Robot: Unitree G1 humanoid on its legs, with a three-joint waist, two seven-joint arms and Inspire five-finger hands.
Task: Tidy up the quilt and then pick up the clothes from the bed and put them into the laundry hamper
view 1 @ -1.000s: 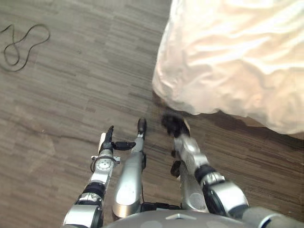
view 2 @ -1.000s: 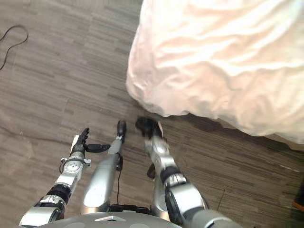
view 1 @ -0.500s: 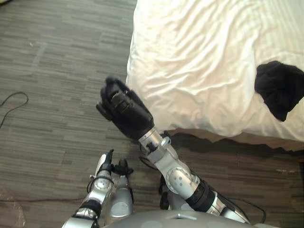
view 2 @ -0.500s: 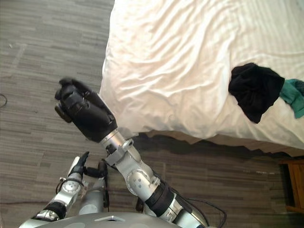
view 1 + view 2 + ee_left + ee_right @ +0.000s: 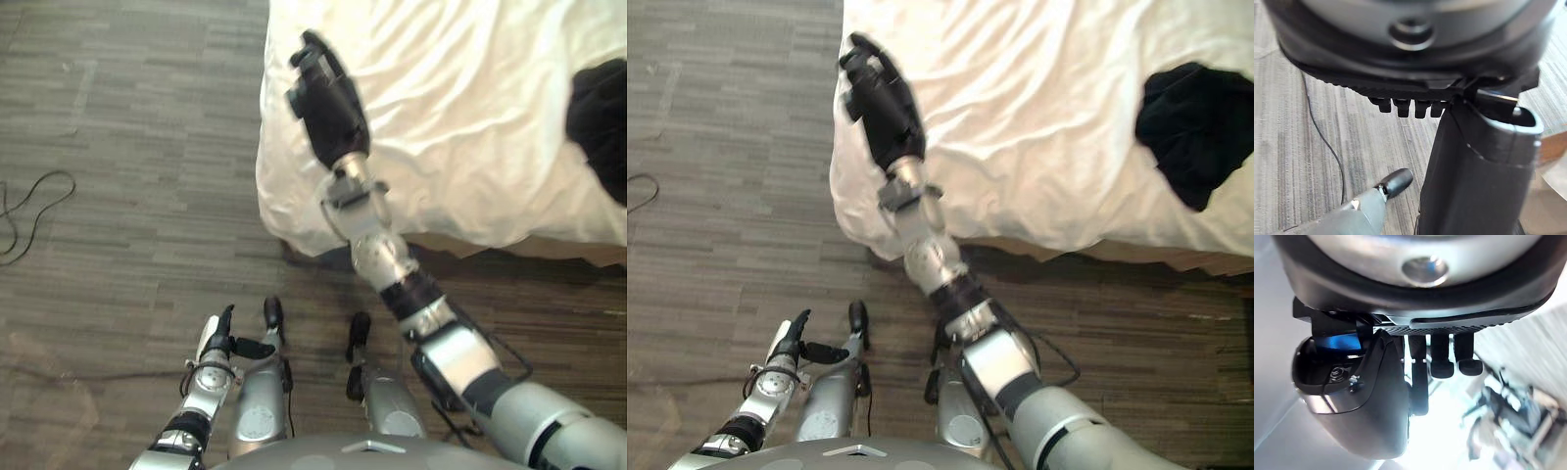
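Right hand [image 5: 328,98]: relaxed, empty, over quilt [image 5: 460,147] corner | dark clothes [image 5: 600,108] at its 3 o'clock | left hand [image 5: 220,338]: farther, fingers straight

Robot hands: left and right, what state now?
Left robot hand: open, empty.
Right robot hand: closed, empty, above the white quilt.

Right robot hand [image 5: 329,98] raised, left robot hand [image 5: 220,343] low, fingers relaxed
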